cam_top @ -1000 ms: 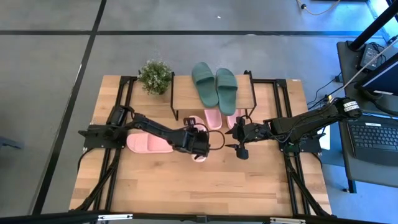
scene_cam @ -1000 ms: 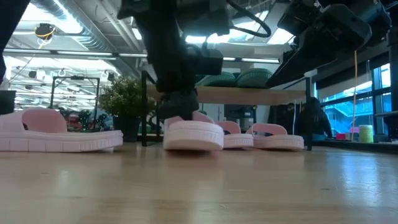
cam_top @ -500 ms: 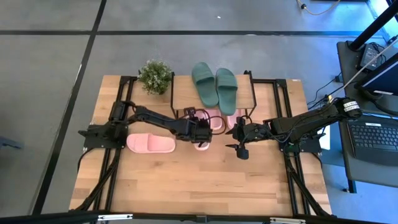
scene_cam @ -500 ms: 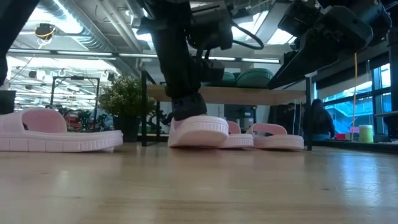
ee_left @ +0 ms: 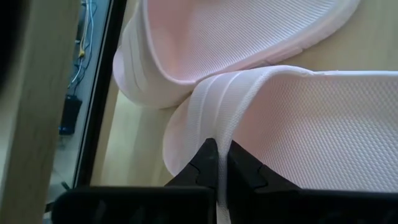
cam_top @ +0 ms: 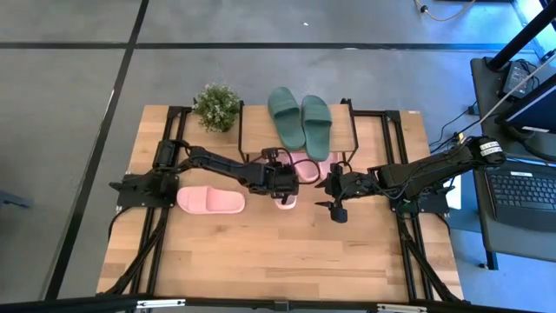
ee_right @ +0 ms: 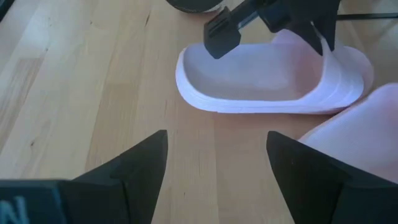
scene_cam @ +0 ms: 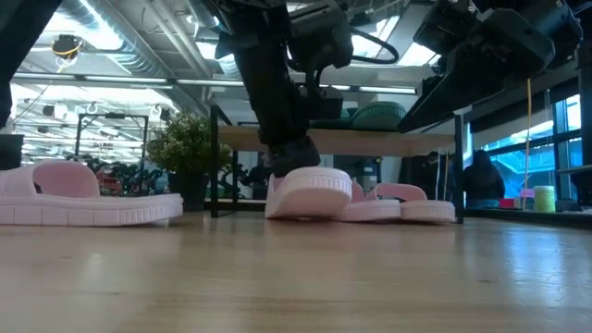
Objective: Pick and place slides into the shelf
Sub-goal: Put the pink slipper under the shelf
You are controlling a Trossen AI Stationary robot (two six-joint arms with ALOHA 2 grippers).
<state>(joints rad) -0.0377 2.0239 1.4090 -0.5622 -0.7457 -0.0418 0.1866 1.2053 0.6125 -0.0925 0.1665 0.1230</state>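
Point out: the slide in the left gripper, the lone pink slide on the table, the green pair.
held pink slide [ee_left: 323,124], left wrist view, footbed
lone pink slide [cam_top: 210,201], high view, strap
green pair [cam_top: 301,119], high view, inner edges

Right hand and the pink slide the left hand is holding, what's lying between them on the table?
Nothing: in the right wrist view, bare wooden table separates the open right hand from the pink slide, which the left hand grips by its strap.

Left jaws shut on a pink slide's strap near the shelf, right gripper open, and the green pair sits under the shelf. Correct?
Not quite: the green pair lies on top of the shelf, as the high view shows. The left gripper does pinch a pink slide's strap, and the right gripper is open.
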